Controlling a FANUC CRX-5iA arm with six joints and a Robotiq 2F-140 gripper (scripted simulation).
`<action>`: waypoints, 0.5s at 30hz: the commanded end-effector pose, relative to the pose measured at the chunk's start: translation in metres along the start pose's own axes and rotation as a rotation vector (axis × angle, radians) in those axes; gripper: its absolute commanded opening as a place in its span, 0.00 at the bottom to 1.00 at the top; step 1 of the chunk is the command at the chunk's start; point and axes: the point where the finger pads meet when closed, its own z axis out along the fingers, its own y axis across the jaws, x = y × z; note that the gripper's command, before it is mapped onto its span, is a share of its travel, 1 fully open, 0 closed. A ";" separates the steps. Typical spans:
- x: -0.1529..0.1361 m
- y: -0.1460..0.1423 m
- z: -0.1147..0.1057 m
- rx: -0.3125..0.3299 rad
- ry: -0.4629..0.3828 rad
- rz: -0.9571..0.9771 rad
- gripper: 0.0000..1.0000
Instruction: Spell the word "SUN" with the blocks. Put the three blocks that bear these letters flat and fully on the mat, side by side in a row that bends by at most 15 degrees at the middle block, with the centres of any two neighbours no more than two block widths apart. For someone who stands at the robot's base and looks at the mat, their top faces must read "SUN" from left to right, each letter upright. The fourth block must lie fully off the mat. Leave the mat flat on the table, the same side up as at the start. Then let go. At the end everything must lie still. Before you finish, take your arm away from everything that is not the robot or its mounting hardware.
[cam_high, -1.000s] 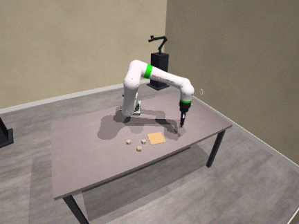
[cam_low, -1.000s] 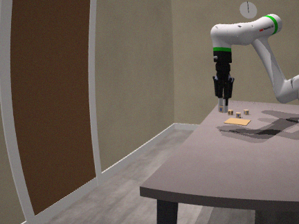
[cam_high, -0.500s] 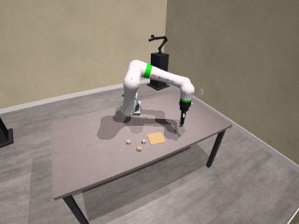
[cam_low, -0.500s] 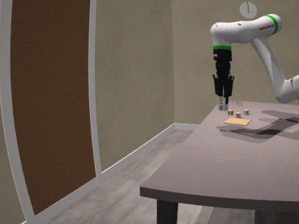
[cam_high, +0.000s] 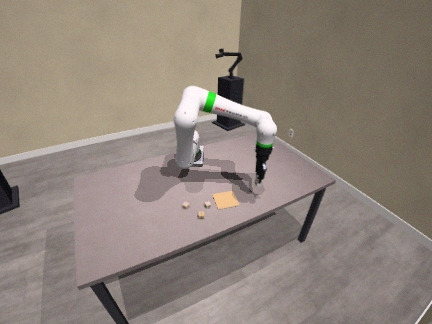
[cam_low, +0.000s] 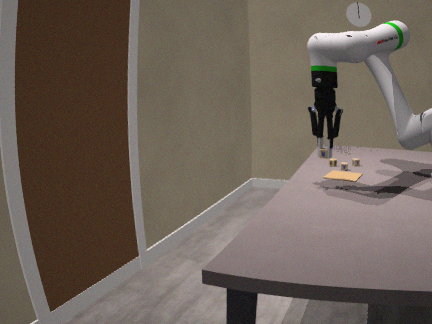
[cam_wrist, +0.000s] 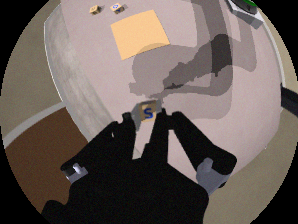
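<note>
My gripper (cam_high: 258, 183) (cam_low: 324, 149) (cam_wrist: 149, 108) is shut on the S block (cam_low: 323, 153) (cam_wrist: 148, 114). The blue S shows in the wrist view. The block is held above the table, to the right of the mat (cam_high: 225, 200) (cam_low: 343, 176) (cam_wrist: 140, 36) in the top view. The orange mat lies flat with no block on it. One block (cam_high: 207, 204) (cam_low: 344, 166) (cam_wrist: 117, 8) stands just beside the mat. A second block (cam_high: 201, 215) (cam_low: 333, 162) (cam_wrist: 95, 9) is nearer the front edge. A third block (cam_high: 186, 205) (cam_low: 355, 162) is farther left in the top view. Their letters are unreadable.
The table (cam_high: 120, 215) (cam_low: 320, 240) carries the mat and loose blocks. Its front edge runs near the gripper's side of the mat. The arm's base (cam_high: 199, 156) (cam_wrist: 245, 11) stands at the back of the table. Arm shadows fall beside the mat.
</note>
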 end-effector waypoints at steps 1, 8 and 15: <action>0.011 0.000 -0.002 -0.005 -0.004 -0.139 0.16; 0.025 -0.001 -0.003 -0.005 -0.005 -0.314 0.16; 0.041 0.000 -0.004 -0.005 -0.005 -0.503 0.16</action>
